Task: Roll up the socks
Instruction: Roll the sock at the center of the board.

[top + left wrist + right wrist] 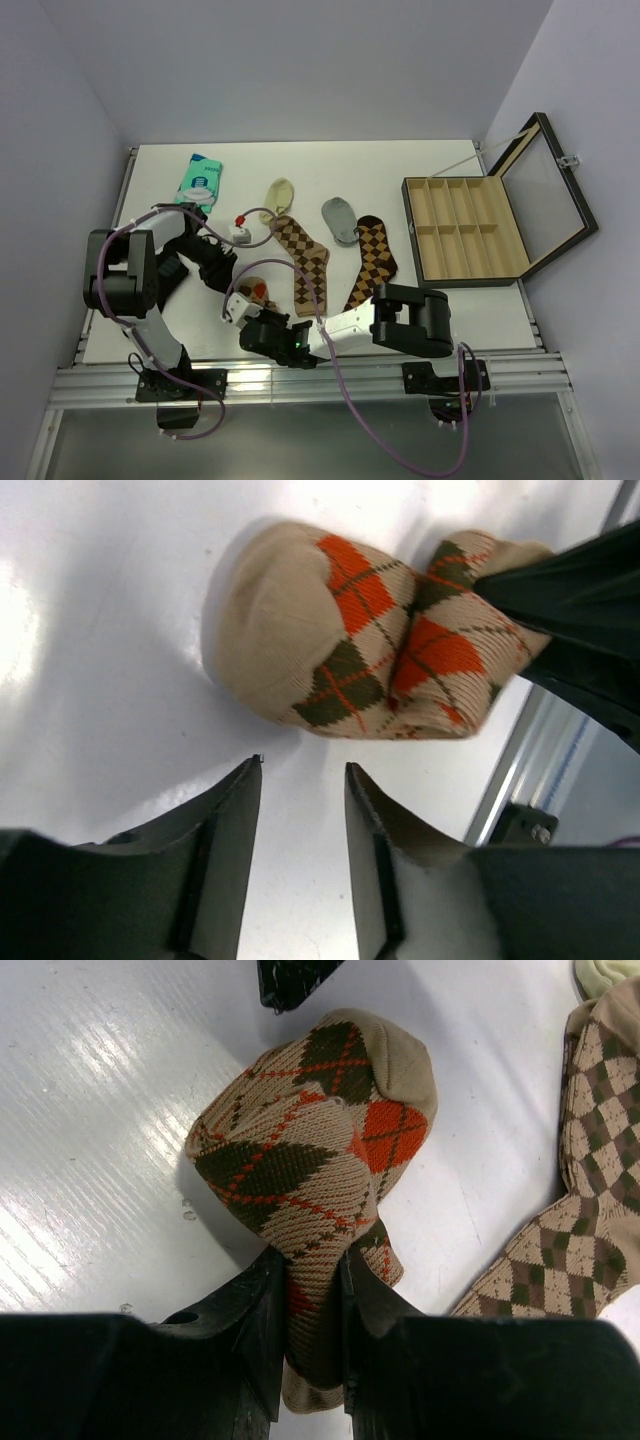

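The red-orange argyle sock [310,1150] is bunched into a loose roll on the white table near the front edge; it also shows in the top view [256,291] and the left wrist view [370,640]. My right gripper [312,1260] is shut on the roll's near end, with fabric pinched between the jaws [262,318]. My left gripper [303,770] is open and empty, a short way from the roll's toe side and not touching it [228,278]. The tan sock with dark brown diamonds [305,260] and the dark brown sock with tan diamonds [372,262] lie flat to the right.
A wooden compartment box [470,232] with its lid open stands at the right. A teal-and-white packet [200,180], a cream sock [278,192] and a grey sock [340,215] lie further back. The table's metal front rail [520,770] runs just beyond the roll.
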`<state>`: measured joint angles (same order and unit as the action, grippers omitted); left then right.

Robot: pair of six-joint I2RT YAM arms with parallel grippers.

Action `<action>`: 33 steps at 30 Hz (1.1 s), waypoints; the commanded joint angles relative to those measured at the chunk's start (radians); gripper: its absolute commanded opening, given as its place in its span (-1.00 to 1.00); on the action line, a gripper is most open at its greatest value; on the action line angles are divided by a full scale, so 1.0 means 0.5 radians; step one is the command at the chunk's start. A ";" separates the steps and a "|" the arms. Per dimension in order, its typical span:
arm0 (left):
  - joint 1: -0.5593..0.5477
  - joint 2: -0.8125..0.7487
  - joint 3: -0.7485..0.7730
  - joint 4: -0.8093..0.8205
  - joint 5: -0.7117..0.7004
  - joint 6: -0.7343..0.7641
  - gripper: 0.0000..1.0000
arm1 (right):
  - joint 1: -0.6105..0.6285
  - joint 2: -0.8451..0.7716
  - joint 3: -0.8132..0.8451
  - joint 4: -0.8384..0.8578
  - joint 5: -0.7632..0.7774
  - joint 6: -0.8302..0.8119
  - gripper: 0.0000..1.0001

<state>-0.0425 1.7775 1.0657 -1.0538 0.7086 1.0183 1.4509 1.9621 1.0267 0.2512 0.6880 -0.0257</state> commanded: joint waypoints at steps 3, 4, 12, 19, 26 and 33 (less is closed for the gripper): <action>-0.071 -0.109 -0.067 0.233 -0.015 -0.211 -0.08 | 0.028 0.046 0.008 -0.186 -0.020 0.113 -0.97; -0.084 -0.122 -0.088 0.315 -0.030 -0.254 -0.08 | 0.031 0.049 0.011 -0.189 -0.020 0.113 -0.97; -0.111 -0.162 -0.103 0.540 -0.119 -0.503 -0.07 | 0.028 0.058 0.036 -0.202 -0.008 0.107 -0.98; -0.182 -0.137 -0.152 0.497 -0.150 -0.469 -0.08 | 0.028 0.061 0.027 -0.205 -0.005 0.116 -0.98; -0.271 -0.131 -0.186 0.478 -0.150 -0.451 -0.05 | 0.028 0.073 0.023 -0.208 0.011 0.119 -0.99; -0.329 -0.097 -0.232 0.577 -0.248 -0.549 -0.14 | 0.028 0.089 0.030 -0.211 0.020 0.122 -0.99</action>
<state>-0.1925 1.7229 0.9840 -0.7979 0.6315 0.7639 1.4563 1.9697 1.0428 0.2241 0.7113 0.0010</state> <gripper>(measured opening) 0.438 0.278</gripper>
